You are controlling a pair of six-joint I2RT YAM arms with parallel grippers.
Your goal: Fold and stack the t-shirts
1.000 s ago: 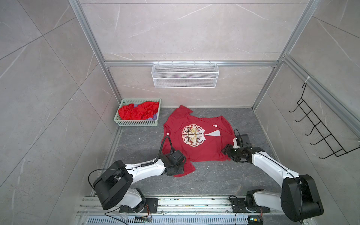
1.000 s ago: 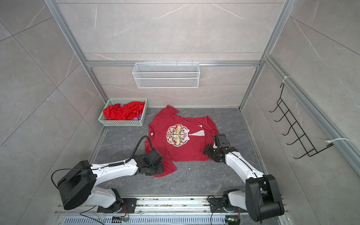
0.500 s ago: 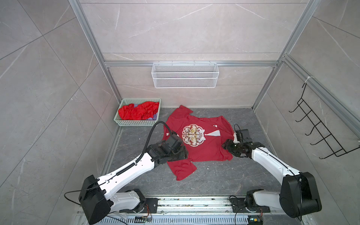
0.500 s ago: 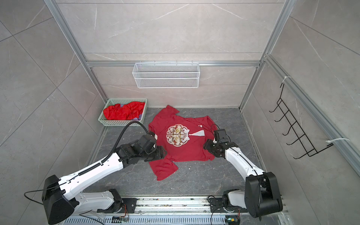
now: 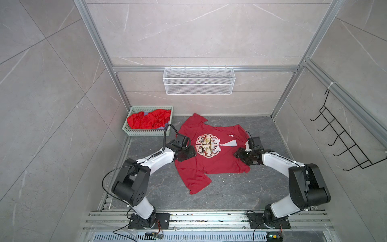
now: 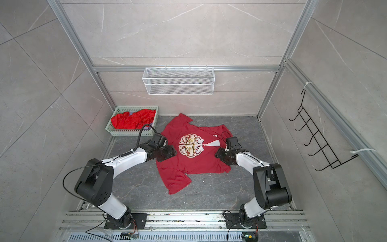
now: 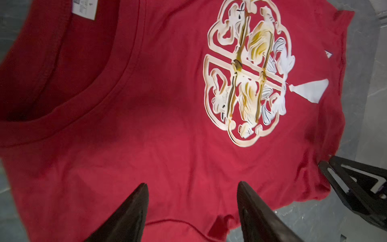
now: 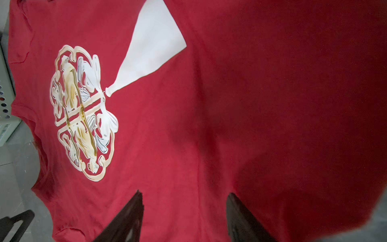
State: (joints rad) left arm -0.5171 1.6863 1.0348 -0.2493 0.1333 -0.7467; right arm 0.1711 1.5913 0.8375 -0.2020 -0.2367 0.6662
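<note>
The crimson t-shirt lay spread on the grey tabletop, print up, collar to the left and hem to the right. One sleeve pointed far and the other near. My left gripper hung over the collar side and my right gripper over the hem side. Both had their jaws apart with nothing between them, as the wrist views showed.

I judged the first fold was next. To do it well, both grippers should pinch the same long edge, lift together, keep the cloth taut between them, and take both layers. The rumpled near sleeve wanted smoothing first.

My arms hid the collar and part of the hem from above. I could not tell whether my fingertips touched the cloth. The green basket at the far left held more red t-shirts, but their number was unclear.
</note>
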